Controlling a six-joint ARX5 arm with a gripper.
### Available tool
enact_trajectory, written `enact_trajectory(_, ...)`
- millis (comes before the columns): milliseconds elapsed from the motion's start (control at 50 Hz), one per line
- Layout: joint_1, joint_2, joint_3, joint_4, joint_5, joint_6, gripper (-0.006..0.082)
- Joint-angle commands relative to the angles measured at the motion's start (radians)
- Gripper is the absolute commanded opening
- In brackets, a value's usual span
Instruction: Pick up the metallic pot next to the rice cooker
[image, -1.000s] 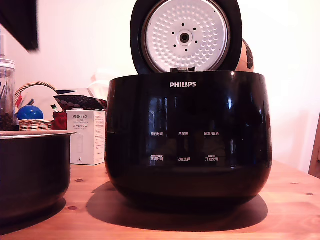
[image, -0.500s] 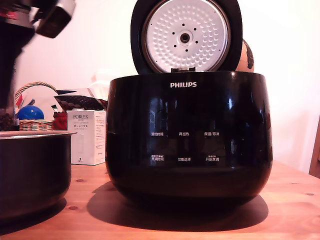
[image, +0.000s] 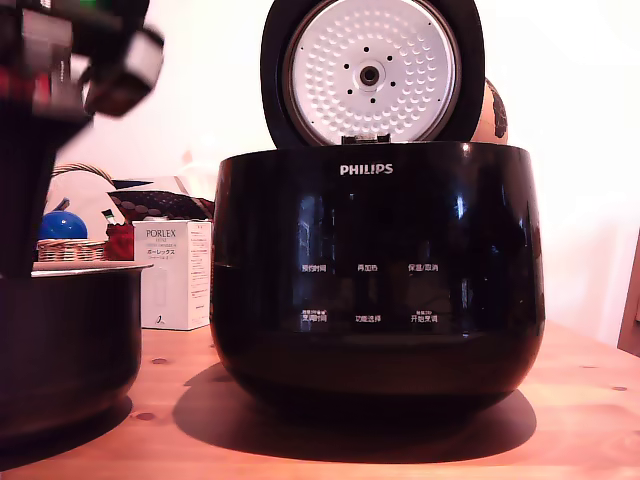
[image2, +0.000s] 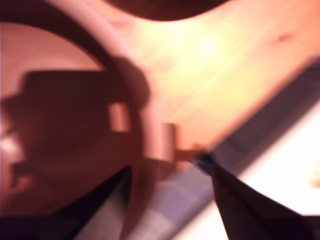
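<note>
The metallic pot (image: 65, 340) sits at the exterior view's left on the wooden table, dark with a thin silvery rim. The glossy black PHILIPS rice cooker (image: 375, 270) stands beside it in the middle, its lid raised to show the dimpled silver plate. My blurred arm (image: 70, 60) reaches down from the upper left to the pot's rim. The wrist view is blurred: the gripper (image2: 170, 169) is open, its two dark fingers (image2: 100, 210) set either side of the pot's curved rim (image2: 147, 130). Nothing is clamped.
A white PORLEX box (image: 172, 275) stands behind, between pot and cooker. A wicker basket with a blue ball (image: 62, 226) sits farther back. The table (image: 585, 400) runs on past the cooker. The wrist view shows the table edge (image2: 260, 120) close to the pot.
The arm has come in from the upper left and dropped toward the pot, now covering the jar behind it. Pot and cooker have not moved.
</note>
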Motion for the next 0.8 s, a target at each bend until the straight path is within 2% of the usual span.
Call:
enact_trajectory(0, -0.005, 0.004, -0.025, 0.034, -0.043, -0.006, 0.0476)
enact_trajectory(100, -0.006, 0.004, -0.042, 0.087, -0.090, -0.005, 0.0476)
enact_trajectory(300, -0.006, 0.005, -0.058, 0.154, -0.089, -0.003, 0.0472)
enact_trajectory(660, -0.016, 0.005, -0.112, 0.185, -0.082, -0.003, 0.0467)
enact_trajectory(720, -0.016, 0.005, -0.114, 0.187, -0.082, -0.004, 0.0455)
enact_trajectory(780, -0.017, 0.005, -0.114, 0.190, -0.082, -0.004, 0.0405)
